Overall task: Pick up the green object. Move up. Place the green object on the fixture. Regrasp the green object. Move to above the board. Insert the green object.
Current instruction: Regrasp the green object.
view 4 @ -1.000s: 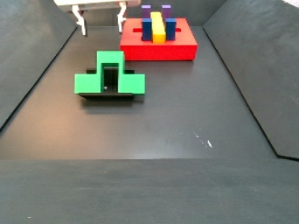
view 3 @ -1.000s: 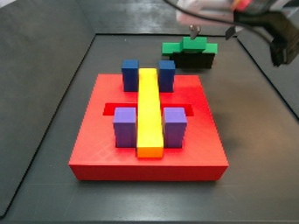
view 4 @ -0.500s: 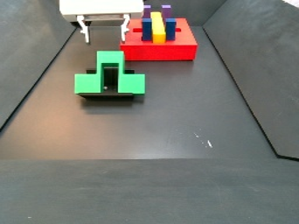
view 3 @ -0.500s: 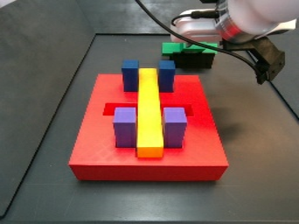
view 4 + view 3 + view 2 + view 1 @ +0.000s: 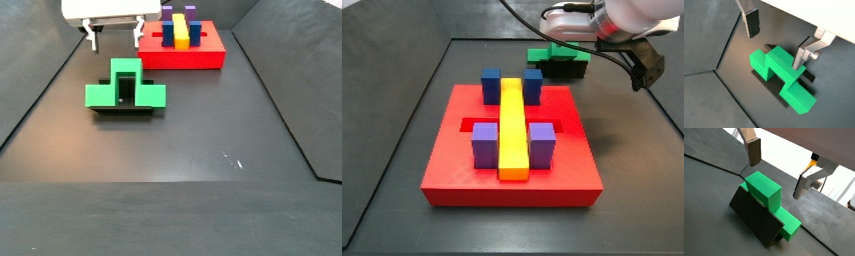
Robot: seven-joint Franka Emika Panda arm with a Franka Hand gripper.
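Note:
The green object (image 5: 124, 88) is a matte T-shaped piece resting on the fixture (image 5: 123, 109), a dark bracket on the floor. Both also show in a side view, the green object (image 5: 549, 54) on the fixture (image 5: 564, 69) beyond the board (image 5: 509, 160). My gripper (image 5: 115, 38) hangs open just above and behind the piece, between it and the board (image 5: 201, 58). In both wrist views the gripper (image 5: 777, 168) (image 5: 776, 39) holds nothing; the green object (image 5: 764, 187) (image 5: 784, 75) lies below the fingertips, apart from both pads.
The red board carries a long yellow bar (image 5: 512, 125), blue blocks (image 5: 531, 84) and purple blocks (image 5: 543, 142). Dark walls (image 5: 54, 70) slope up round the black floor. The arm's white body and cable (image 5: 616, 25) hang over the fixture's corner.
The wrist has turned and the open gripper has sunk slightly toward the green object. The green object and fixture have not moved.

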